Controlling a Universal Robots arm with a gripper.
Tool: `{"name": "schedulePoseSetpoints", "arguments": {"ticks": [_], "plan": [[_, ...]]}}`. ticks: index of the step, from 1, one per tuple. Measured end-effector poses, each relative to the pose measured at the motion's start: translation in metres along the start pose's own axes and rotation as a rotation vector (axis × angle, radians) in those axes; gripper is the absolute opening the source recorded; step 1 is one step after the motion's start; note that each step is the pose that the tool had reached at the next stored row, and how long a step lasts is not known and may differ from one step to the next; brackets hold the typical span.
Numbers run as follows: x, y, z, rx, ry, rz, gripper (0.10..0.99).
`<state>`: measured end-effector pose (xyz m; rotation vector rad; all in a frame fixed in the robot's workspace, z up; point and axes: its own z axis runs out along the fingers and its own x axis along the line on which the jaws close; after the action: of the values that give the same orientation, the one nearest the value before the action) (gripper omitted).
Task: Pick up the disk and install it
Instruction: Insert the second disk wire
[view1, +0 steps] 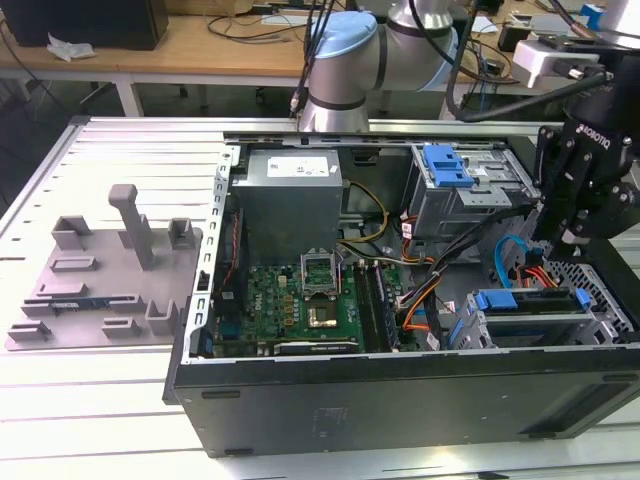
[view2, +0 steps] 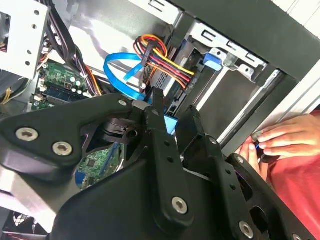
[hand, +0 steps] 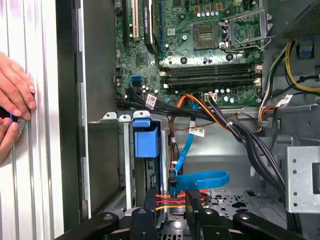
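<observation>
One big open PC case (view1: 300, 400) lies on its side on the slatted table (view1: 120, 150). Over its corner on the exterior view's right hangs the black gripper (view1: 553, 238), jaws apart and holding nothing. Right below it, the disk (view1: 530, 300) sits slotted in the drive cage (view1: 610, 325), with its blue frame showing. A person's hand (hand: 15, 100) rests on the table just outside the case wall.
</observation>
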<state>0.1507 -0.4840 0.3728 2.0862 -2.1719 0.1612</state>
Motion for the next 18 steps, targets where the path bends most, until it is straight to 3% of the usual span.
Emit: {"name": "schedulePoseSetpoints", "arguments": {"ticks": [14, 15, 18], "plan": [[-0.0015, 0.0063, 0.0111, 0.000, 0.0005, 0.000, 0.361], [-0.0016, 0.0063, 0.0114, 0.000, 0.0005, 0.000, 0.286], [-0.0018, 0.0063, 0.0125, 0.000, 0.0006, 0.000, 0.286]]}}
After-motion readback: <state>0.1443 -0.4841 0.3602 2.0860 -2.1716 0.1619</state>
